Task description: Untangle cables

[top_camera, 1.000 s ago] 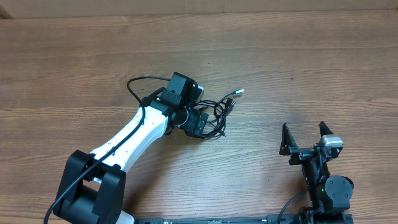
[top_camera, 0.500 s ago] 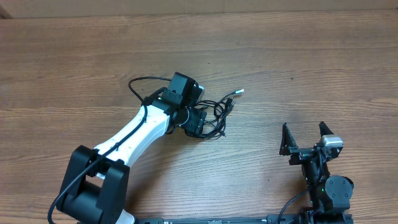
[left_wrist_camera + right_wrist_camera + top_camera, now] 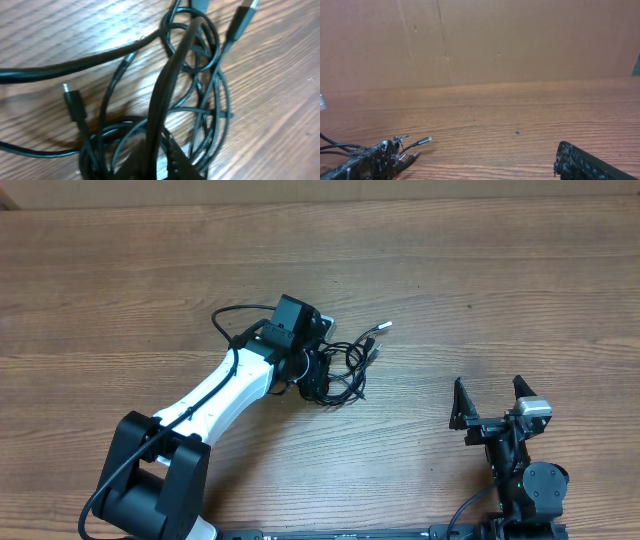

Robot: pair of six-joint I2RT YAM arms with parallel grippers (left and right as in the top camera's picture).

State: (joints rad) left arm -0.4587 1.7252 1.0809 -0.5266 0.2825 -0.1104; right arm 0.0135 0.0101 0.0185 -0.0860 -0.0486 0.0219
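Left tool point(image 3: 320, 374) is sunk in the cables point(image 3: 352, 358), seemingly to free a strand — grip unreadable; right tool point(image 3: 489, 392) is parked spread.

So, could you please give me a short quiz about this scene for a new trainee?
1. True or false: the right end effector touches the cables.
2. Which one is at the clump? A) the left end effector B) the right one C) both
3. Fill the blank: the silvery tip sticks out of the clump toward the robot's ___ side.
Key: 1 false; 2 A; 3 right.
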